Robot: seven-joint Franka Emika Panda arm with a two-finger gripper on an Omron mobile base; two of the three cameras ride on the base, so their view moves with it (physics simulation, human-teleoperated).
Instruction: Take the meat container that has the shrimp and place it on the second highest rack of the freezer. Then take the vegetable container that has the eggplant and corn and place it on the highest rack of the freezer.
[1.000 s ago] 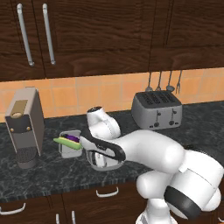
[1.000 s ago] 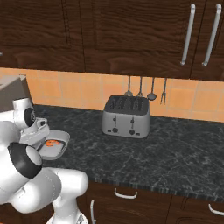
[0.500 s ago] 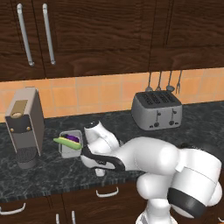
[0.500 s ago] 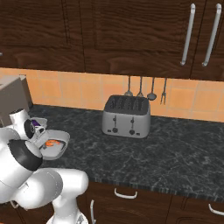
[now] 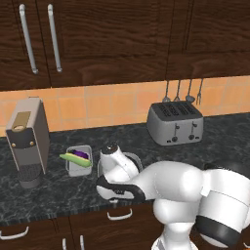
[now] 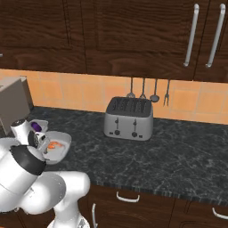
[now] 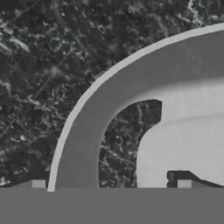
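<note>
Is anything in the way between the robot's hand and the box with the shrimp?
Nothing visible is in the way. The open end effector is right over the rim of the shrimp container, one fingertip on each side of its wall. The vegetable container sits apart, near the coffee machine.

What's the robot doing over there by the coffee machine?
The white arm's open gripper is lowered at the rim of the round grey shrimp container on the dark speckled counter, not gripping it. The rectangular grey container with eggplant and corn sits beside the grey coffee machine.
</note>
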